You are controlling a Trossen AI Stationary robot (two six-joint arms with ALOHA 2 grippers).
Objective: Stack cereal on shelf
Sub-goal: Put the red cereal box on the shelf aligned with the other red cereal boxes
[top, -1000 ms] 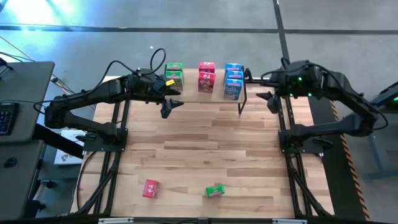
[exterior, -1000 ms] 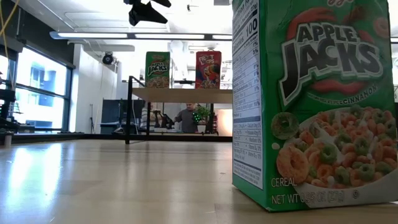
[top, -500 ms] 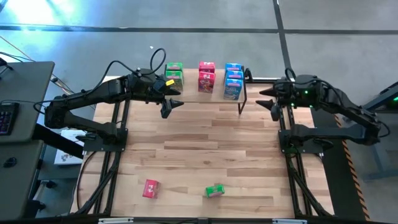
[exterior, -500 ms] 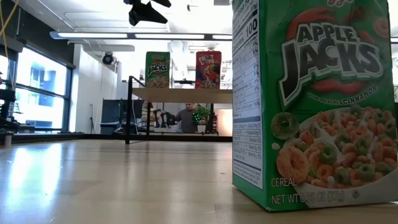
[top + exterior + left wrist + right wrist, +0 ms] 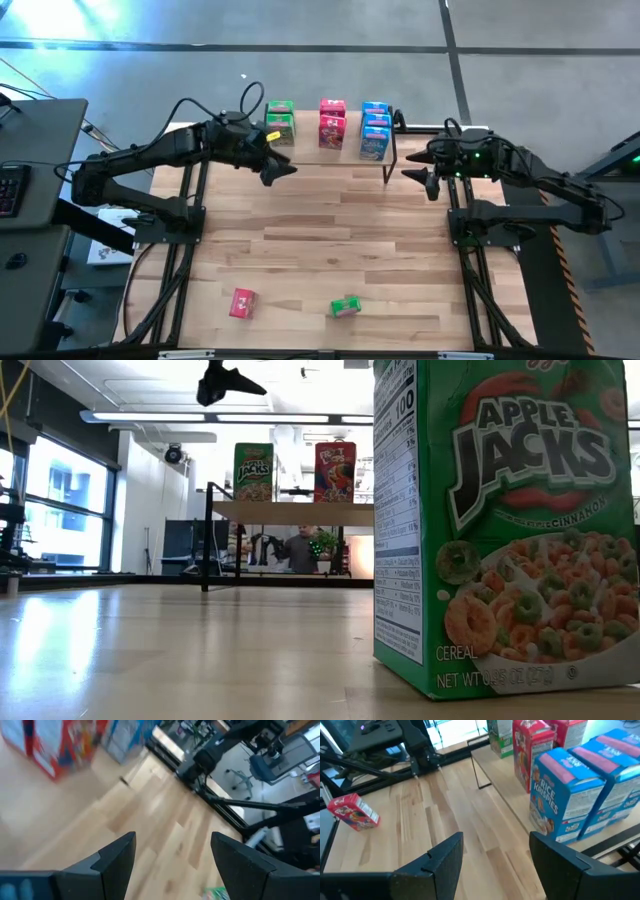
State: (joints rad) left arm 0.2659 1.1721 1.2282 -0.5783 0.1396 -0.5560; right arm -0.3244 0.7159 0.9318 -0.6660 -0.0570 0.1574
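The shelf (image 5: 320, 153) stands at the table's far edge with green (image 5: 280, 120), red (image 5: 332, 122) and blue cereal boxes (image 5: 375, 130) upright on its top board. One red box (image 5: 242, 302) and one green box (image 5: 346, 307) lie on the table near its front edge. The green one fills the right of the low view (image 5: 500, 520). My left gripper (image 5: 280, 168) hovers open and empty in front of the shelf's left end. My right gripper (image 5: 420, 172) hangs open and empty just right of the shelf, facing the blue boxes (image 5: 570, 790).
Black frame rails run along the table's left (image 5: 190, 230) and right (image 5: 462, 240) sides under the arms. A desk with a keyboard (image 5: 12, 190) stands off the table's left. Bare wood lies between the shelf and the two loose boxes.
My right gripper has come down and drawn a little toward the shelf's right end, its arm folding in. My left gripper has stayed in place and rolled about its own pointing line. Both stay open; no box has moved.
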